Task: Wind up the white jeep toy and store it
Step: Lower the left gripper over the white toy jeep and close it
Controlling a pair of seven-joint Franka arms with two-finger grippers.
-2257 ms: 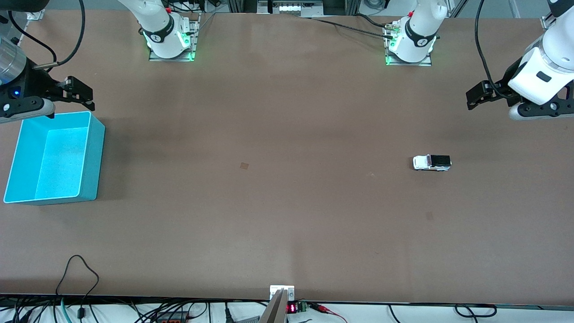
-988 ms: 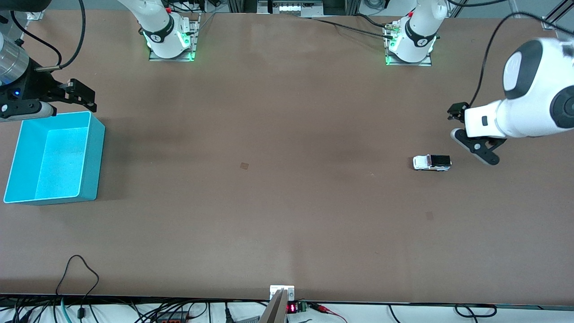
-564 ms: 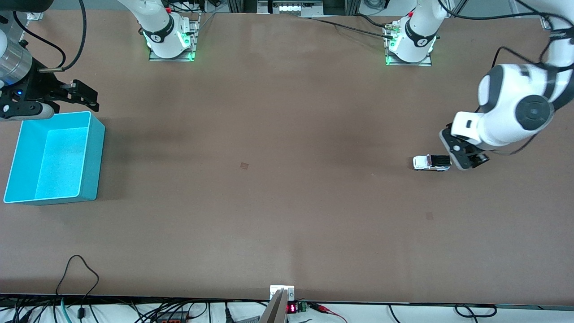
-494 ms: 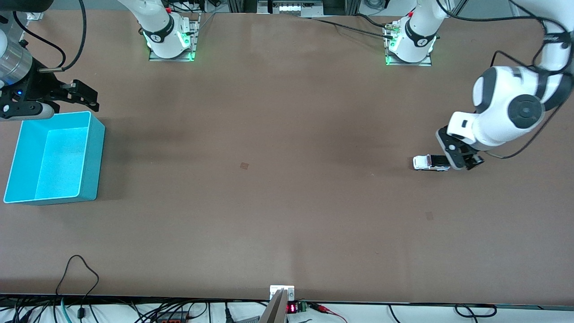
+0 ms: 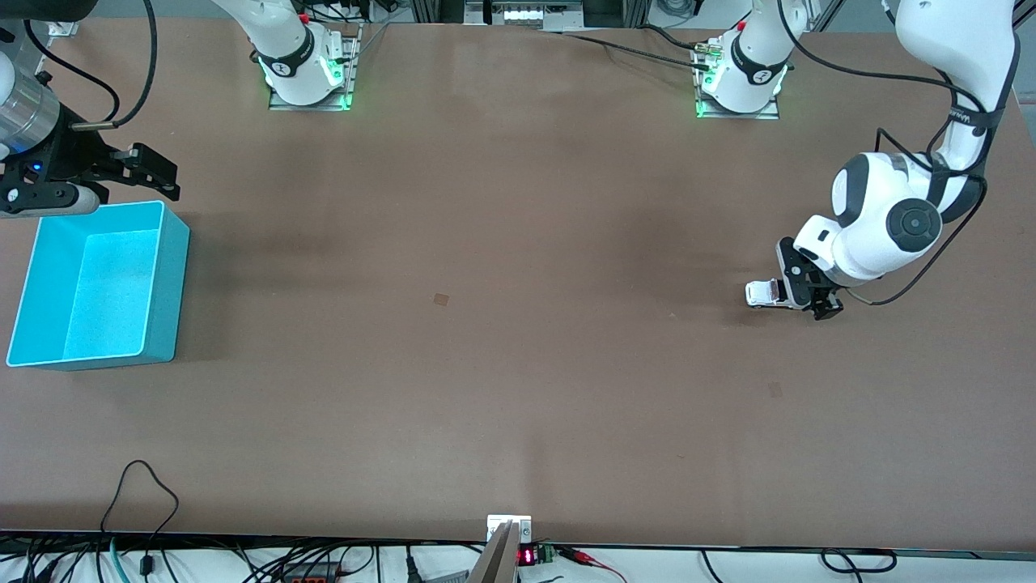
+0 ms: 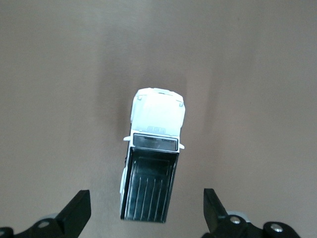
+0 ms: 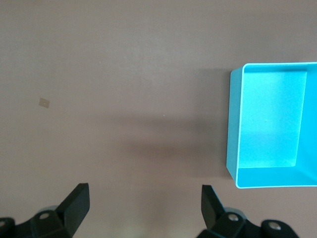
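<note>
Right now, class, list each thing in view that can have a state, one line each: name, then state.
white jeep toy: upright on its wheels on the table, not gripped.
left gripper: open, low over the jeep's black rear end, fingers on either side of it, not touching.
right gripper: open, waiting above the table beside the bin's rim.
teal bin: upright, nothing in it, at the right arm's end of the table.

Left gripper (image 5: pixel 801 293) straddles the white jeep toy (image 5: pixel 761 294); right gripper (image 5: pixel 154 172) waits by the teal bin (image 5: pixel 166 275).
</note>
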